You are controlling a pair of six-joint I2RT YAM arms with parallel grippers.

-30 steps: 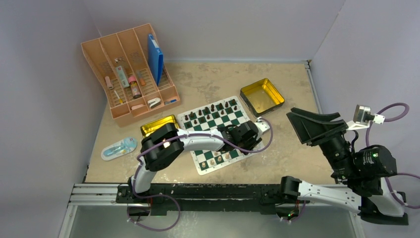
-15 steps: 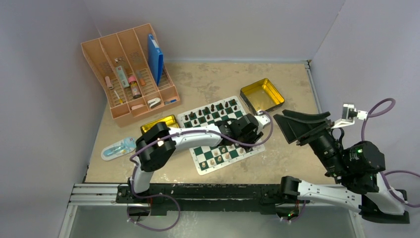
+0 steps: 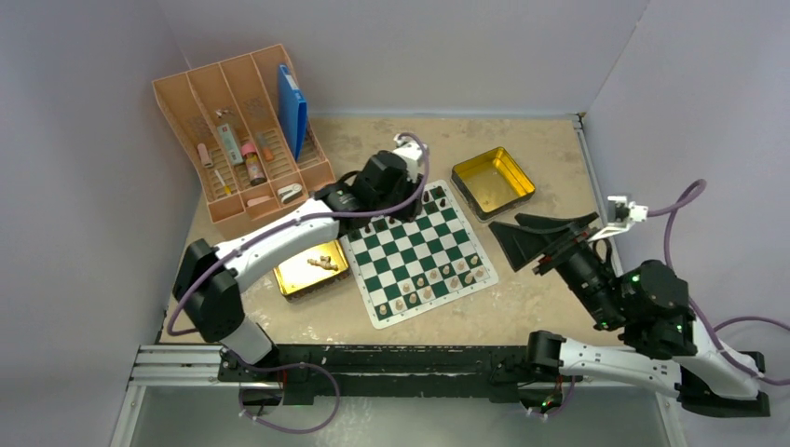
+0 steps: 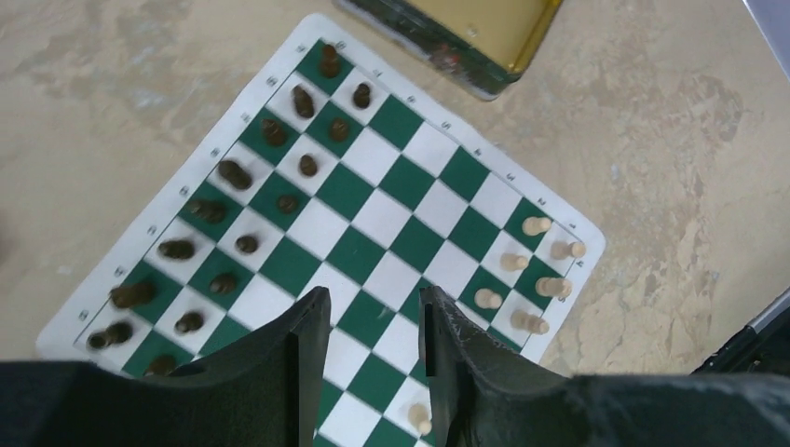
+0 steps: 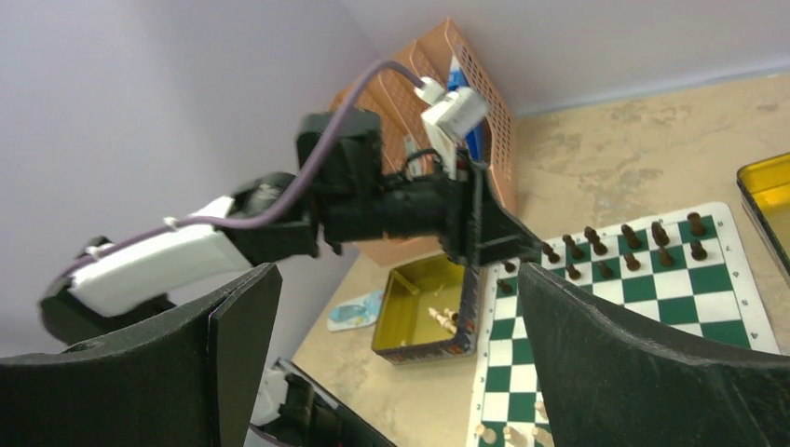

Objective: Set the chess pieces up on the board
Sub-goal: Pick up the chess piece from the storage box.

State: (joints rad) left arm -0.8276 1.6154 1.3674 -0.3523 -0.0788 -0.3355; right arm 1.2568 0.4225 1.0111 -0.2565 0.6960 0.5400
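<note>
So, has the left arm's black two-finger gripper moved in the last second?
Yes. The left gripper swung from the right edge of the green-and-white chess mat to its far edge.

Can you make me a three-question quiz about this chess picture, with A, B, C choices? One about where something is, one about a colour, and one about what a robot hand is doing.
1. Where are the loose tan chess pieces lying? A in the nearer gold tin; B on a shelf; C on the floor.
2. What colours are the squares of the board? A red and black; B green and white; C blue and yellow.
3. How is the right gripper? A shut on a pawn; B shut on nothing; C wide open, empty.
Answers: 1 A, they show inside that tin. 2 B, every view shows it. 3 C, its fingers stand far apart with nothing between.
</note>
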